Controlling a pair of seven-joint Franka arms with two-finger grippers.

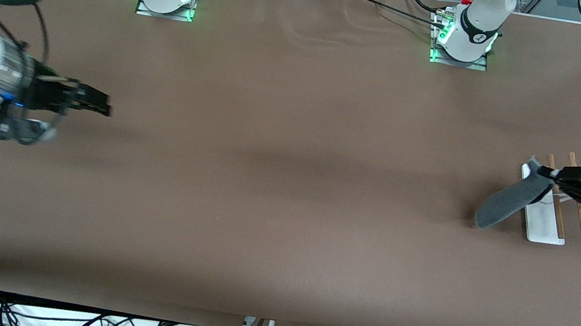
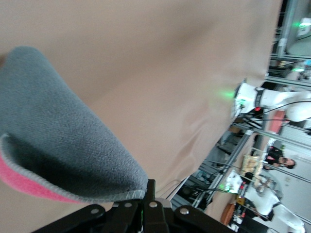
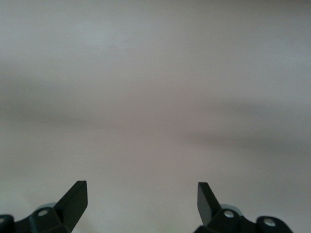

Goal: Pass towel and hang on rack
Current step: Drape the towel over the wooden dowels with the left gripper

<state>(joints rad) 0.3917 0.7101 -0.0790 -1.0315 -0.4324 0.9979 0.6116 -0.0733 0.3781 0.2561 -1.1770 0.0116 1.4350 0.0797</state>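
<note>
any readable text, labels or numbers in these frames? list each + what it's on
None readable.
Round dark marks on both arm bases, e.g. the left arm's base: too small to read.
No print shows on the towel, the rack, the left pincer or the right pincer.

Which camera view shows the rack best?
The front view: the rack shows its white base and two brown rods, partly covered by the towel in the left gripper. The two wrist views do not show it.

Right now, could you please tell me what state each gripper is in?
Left gripper: shut on the towel, over the rack.
Right gripper: open, empty, waiting over the table's right-arm end.
</note>
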